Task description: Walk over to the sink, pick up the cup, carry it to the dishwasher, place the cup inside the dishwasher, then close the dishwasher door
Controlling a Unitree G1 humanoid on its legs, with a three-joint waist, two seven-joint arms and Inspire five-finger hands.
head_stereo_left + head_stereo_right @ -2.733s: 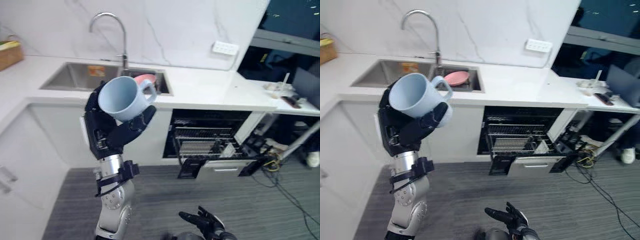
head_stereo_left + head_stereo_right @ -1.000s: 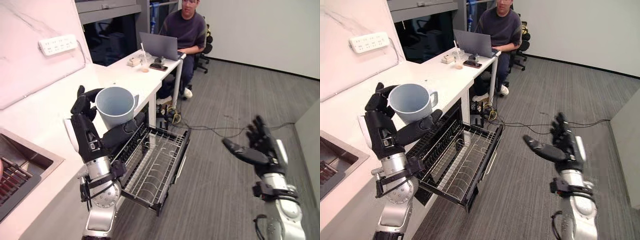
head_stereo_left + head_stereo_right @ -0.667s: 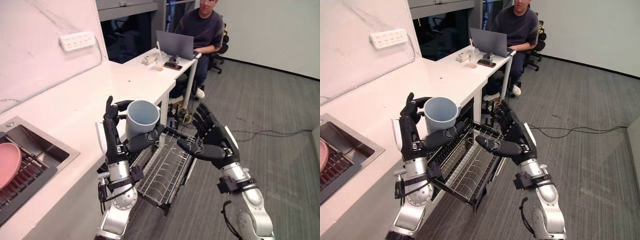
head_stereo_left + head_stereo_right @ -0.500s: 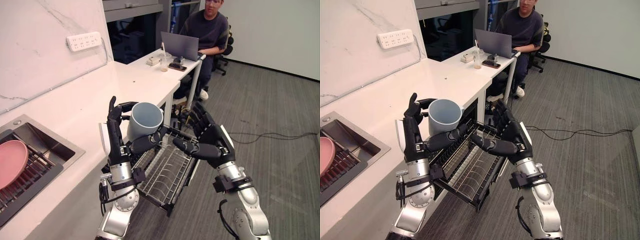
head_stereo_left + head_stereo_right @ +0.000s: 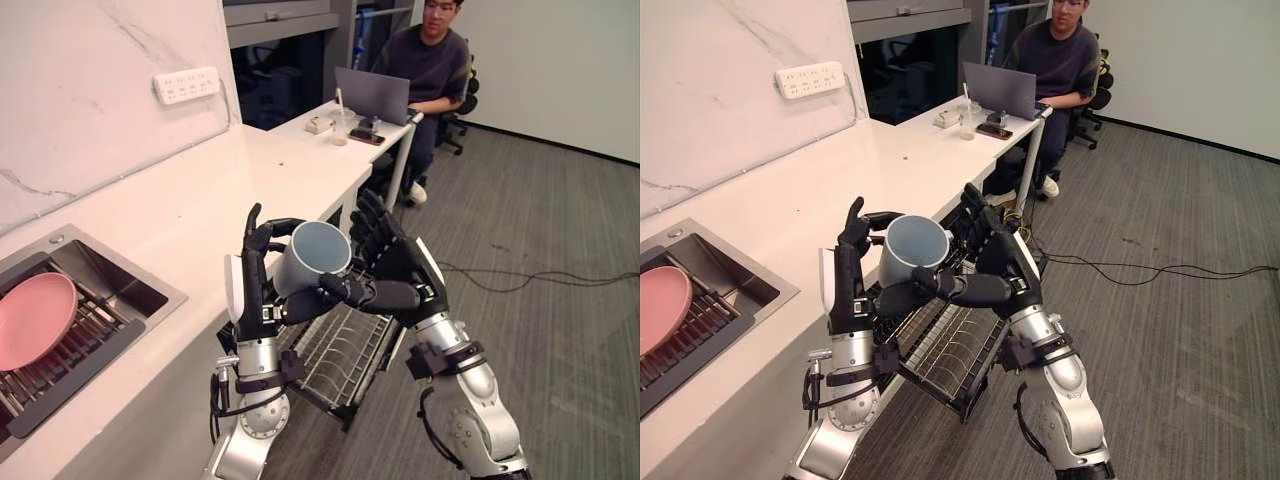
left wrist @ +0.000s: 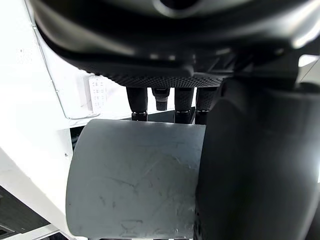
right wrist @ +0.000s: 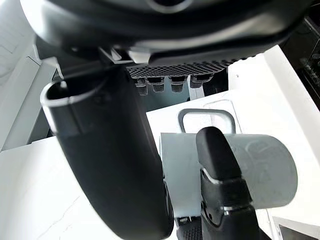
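No writing can be read from where I stand. The cup shows a plain pale wall. The white socket strip on the wall beyond the sink is too small for any marking to be made out. So is the laptop lid, further off beyond the sink.

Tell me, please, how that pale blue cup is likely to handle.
The cup looks rigid and smooth, so probably slippery in the curled left hand. Tilted and round-sided, it would likely roll if laid sideways on the rack.
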